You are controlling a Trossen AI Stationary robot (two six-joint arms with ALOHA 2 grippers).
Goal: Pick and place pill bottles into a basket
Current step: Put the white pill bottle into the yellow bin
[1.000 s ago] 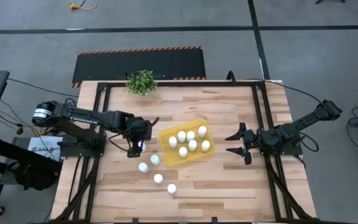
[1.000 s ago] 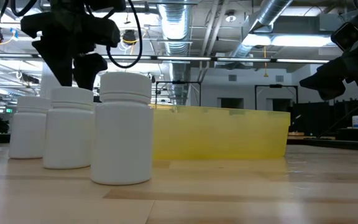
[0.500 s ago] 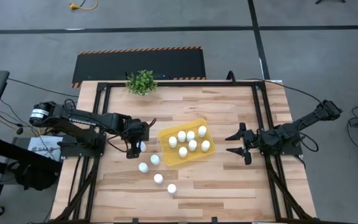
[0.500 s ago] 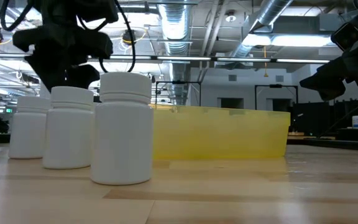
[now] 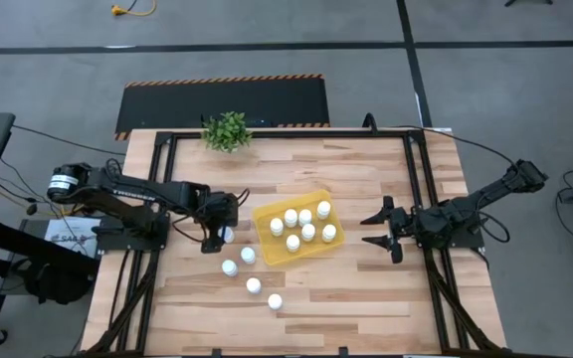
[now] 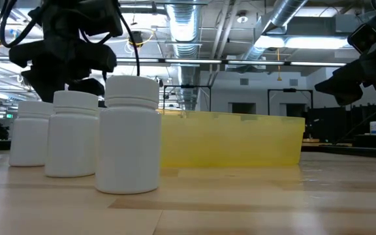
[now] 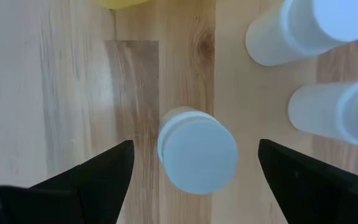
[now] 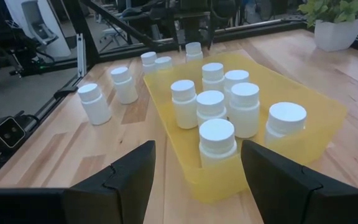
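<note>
None of the bottles carries a label or any writing that can be read; they are plain white with white caps.

Counted from above, there are 7 bottles standing upright in the basket, which sits tilted near the middle of the table. 5 more stand on the wood outside it: 1 under the left gripper, 2 side by side just off the basket's left corner, and 2 farther toward the table's front edge. That makes 12 in all.

The left gripper hangs over the bottle just left of the basket, fingers spread wide, 1 on each side of the cap and not touching it. 2 other bottles stand nearby in the left wrist view.

The right gripper waits well to the right of the basket, its fingers apart and holding nothing, pointed at the basket and the 7 bottles in it.

1 small green plant sits at the table's back edge, well apart from the basket. From table height, 3 bottles stand in a row in front of the yellow wall.
</note>
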